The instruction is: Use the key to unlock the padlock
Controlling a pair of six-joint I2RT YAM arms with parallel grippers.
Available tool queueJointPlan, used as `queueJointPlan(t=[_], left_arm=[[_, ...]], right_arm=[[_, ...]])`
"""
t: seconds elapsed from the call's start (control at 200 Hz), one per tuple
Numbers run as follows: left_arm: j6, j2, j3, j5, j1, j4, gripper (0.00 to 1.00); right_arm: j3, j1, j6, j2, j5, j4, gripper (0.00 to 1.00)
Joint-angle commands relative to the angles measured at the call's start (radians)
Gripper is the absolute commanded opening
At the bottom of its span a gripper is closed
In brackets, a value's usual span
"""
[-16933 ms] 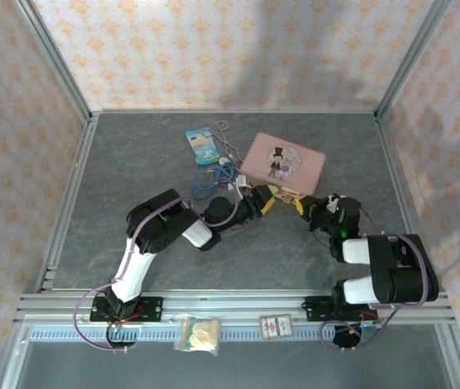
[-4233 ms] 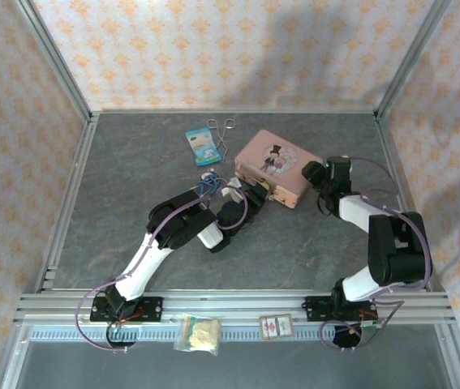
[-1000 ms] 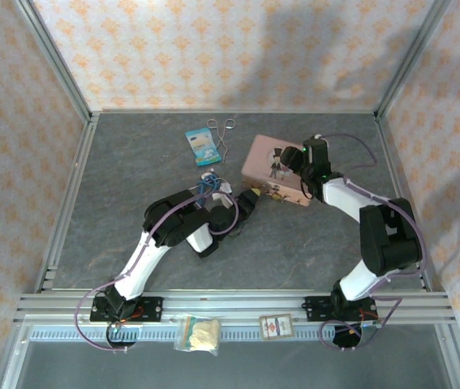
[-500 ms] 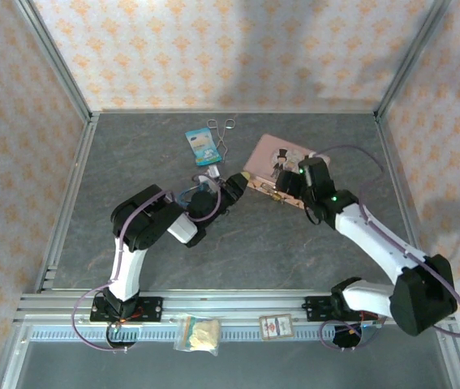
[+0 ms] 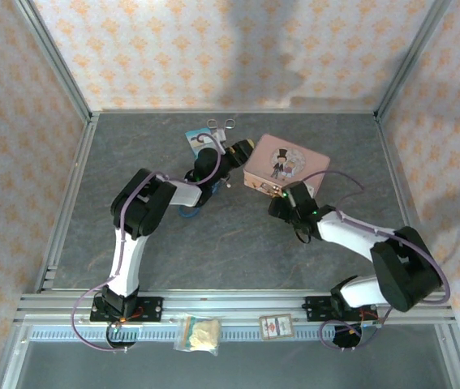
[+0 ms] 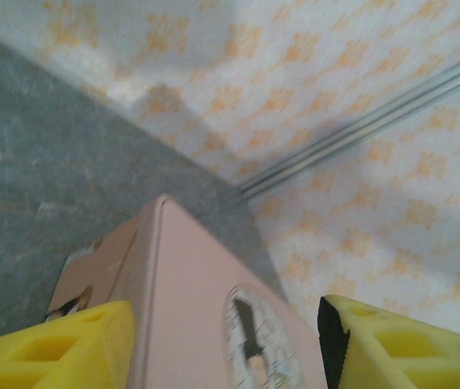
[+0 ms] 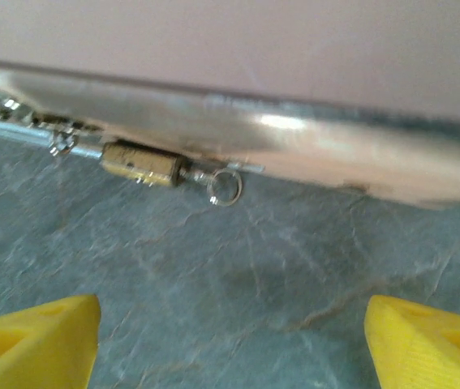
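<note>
The small brass padlock [image 7: 143, 164] lies on the table [image 5: 238, 259], toward its far edge, against the near wall of a pink tin [image 5: 285, 166] bearing a cartoon figure. Left pincer [image 6: 225, 336] and right pincer [image 7: 234, 332] gape, empty.

Padlock [image 7: 142, 166] noted as dull brass metal; pink tin [image 7: 294, 49] matt, rim polished; desk [image 7: 238, 275] grey, matt, stone-veined.

Brass-yellow padlock [image 7: 142, 164], pink tin [image 5: 294, 154], grey table [image 5: 124, 154]
</note>
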Motion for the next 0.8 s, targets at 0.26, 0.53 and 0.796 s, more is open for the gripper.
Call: queueJointPlan(t=[0.26, 0.53, 0.796], left_arm=[[-0.014, 0.032, -0.060, 0.106, -0.066, 0.024, 0.58], [-0.074, -0.013, -0.109, 0.105, -0.093, 0.106, 0.57], [-0.017, 0.018, -0.009, 0.099, -0.060, -0.014, 0.57]], right_arm=[[0.029, -0.087, -0.210, 0.037, 0.178, 0.153, 0.88], [-0.020, -0.093, -0.233, 0.052, -0.009, 0.247, 0.82], [-0.081, -0.092, -0.171, 0.041, 0.036, 0.242, 0.78]])
